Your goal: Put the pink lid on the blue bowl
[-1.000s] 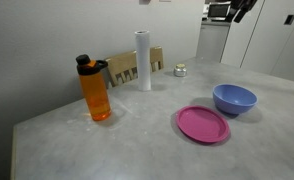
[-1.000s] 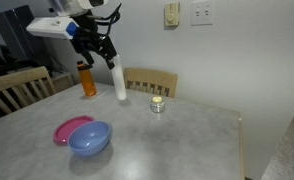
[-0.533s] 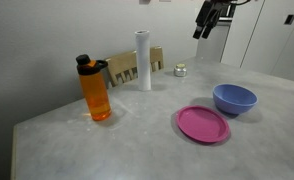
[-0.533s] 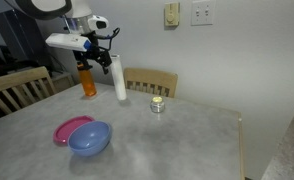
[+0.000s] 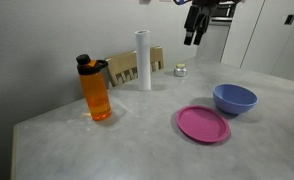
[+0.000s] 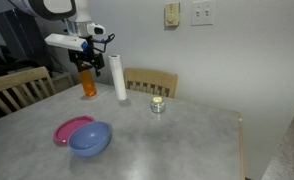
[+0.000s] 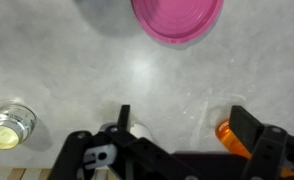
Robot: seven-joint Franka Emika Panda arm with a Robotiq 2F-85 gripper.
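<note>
A grey mottled worktop (image 5: 137,140) stood before a white wall (image 6: 247,50) with switch plates (image 6: 199,12) and slatted wooden chairs (image 6: 152,80). The flat round magenta-pink plastic lid (image 5: 203,124) lay flat on the worktop, just beside the small periwinkle-blue plastic bowl (image 5: 234,98). The black gripper (image 7: 185,118) hung high above the worktop, its fingers (image 7: 249,125) spread apart. The lid lay well apart from them, at the top edge of the wrist view.
</note>
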